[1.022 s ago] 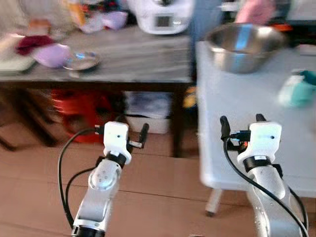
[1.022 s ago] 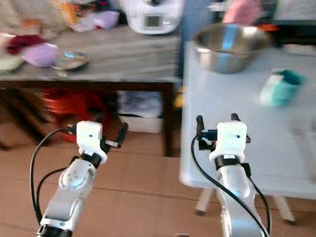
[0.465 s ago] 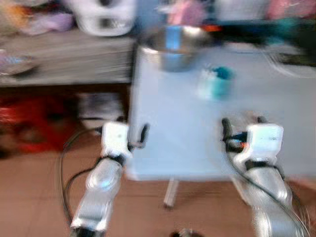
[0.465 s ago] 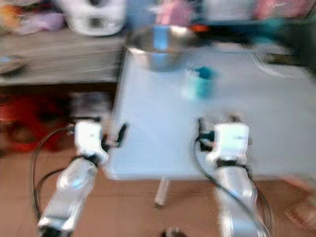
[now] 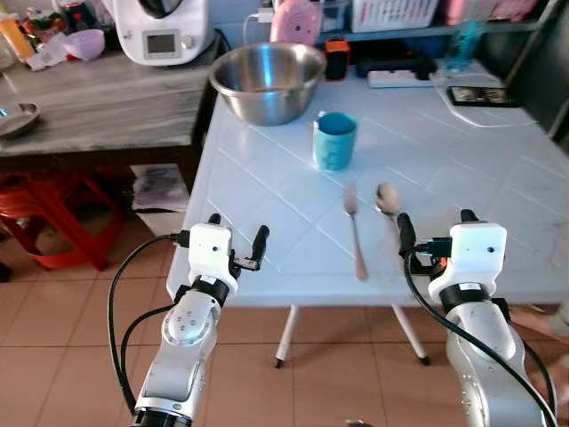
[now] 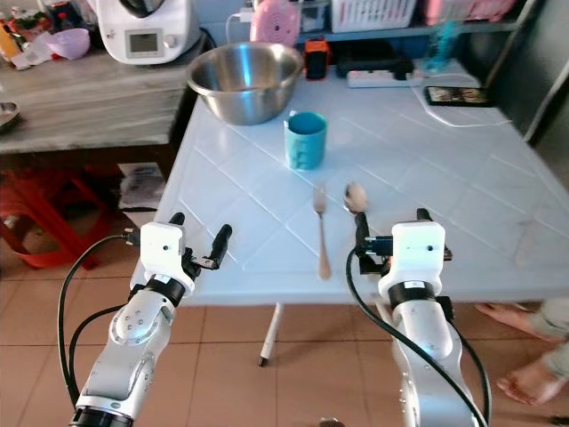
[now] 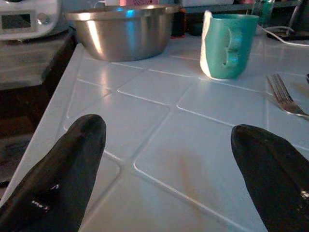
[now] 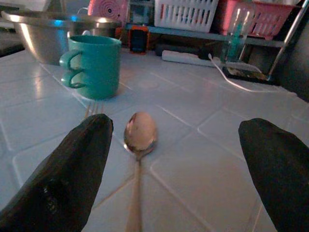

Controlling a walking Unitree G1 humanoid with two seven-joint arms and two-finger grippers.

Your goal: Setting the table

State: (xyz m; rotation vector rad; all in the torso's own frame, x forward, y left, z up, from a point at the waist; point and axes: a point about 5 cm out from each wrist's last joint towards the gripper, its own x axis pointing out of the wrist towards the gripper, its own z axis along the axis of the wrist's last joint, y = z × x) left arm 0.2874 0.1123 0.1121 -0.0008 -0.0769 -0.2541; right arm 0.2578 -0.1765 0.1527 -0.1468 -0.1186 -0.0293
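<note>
Nearest the camera, both arms reach up toward the near edge of the white table [image 5: 267,191]. The left gripper [image 5: 236,242] hovers at the table's near left corner with its fingers spread and nothing between them; the right gripper [image 5: 433,233] hangs over the near edge, fingers likewise apart and empty. At the far right edge of the right eye view a person's bare feet [image 6: 533,369] rest on the tiled floor, close to the right arm.

Just beyond the right gripper lies the spoon [image 5: 388,202], bowl away from the robot; its handle runs back toward that gripper. Just beside it on the left lies the fork [image 5: 354,227], tines pointing away — the two sit side by side, not touching.

Farther in stands the teal mug [image 5: 335,140], upright, and behind it to the left the steel mixing bowl [image 5: 267,81]. The right wrist view shows the mug's looped handle [image 8: 71,71], which the head views hide (the left wrist view shows it too, from the other side).

Along the far edge sit a pink appliance [image 5: 296,20], a small orange device [image 5: 335,55], a power strip [image 5: 402,77] and a phone [image 5: 480,94] with a white cable. To the left stands a grey counter [image 5: 98,107] with a white kitchen machine [image 5: 160,30] and a lilac bowl [image 5: 84,44]; red stools [image 5: 49,218] stand beneath it.
</note>
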